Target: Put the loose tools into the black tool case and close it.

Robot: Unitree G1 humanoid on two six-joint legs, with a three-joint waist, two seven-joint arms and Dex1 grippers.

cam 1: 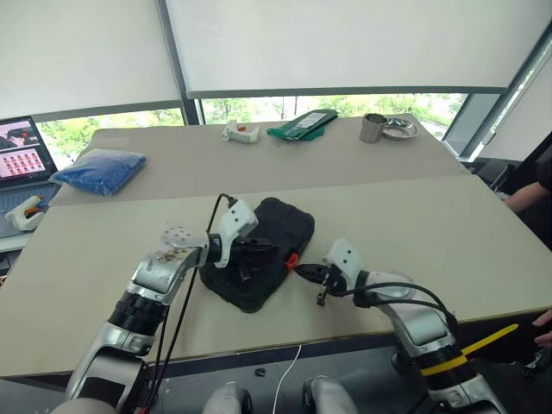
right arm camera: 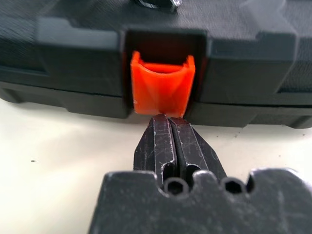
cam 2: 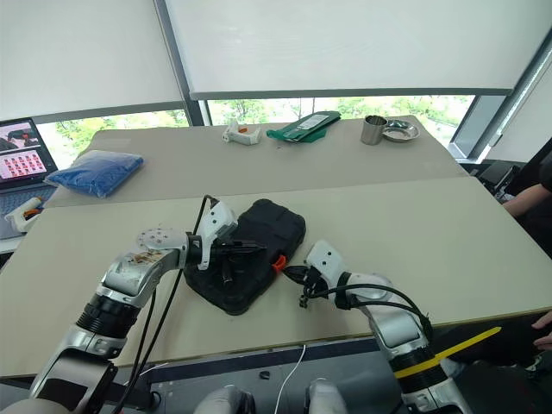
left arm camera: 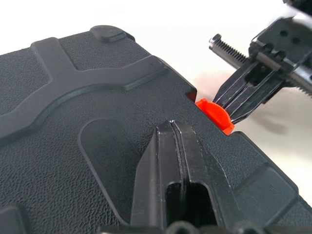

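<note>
The black tool case lies closed on the near part of the table; the left pincer, fingers pressed together and holding nothing, rests its tips on the lid; the right pincer, likewise pinched together and empty, touches the lower edge of the orange latch on the case's right side.

Silver arms, black claws

right tool closed | tips touching orange latch | black tool case lid down
</note>
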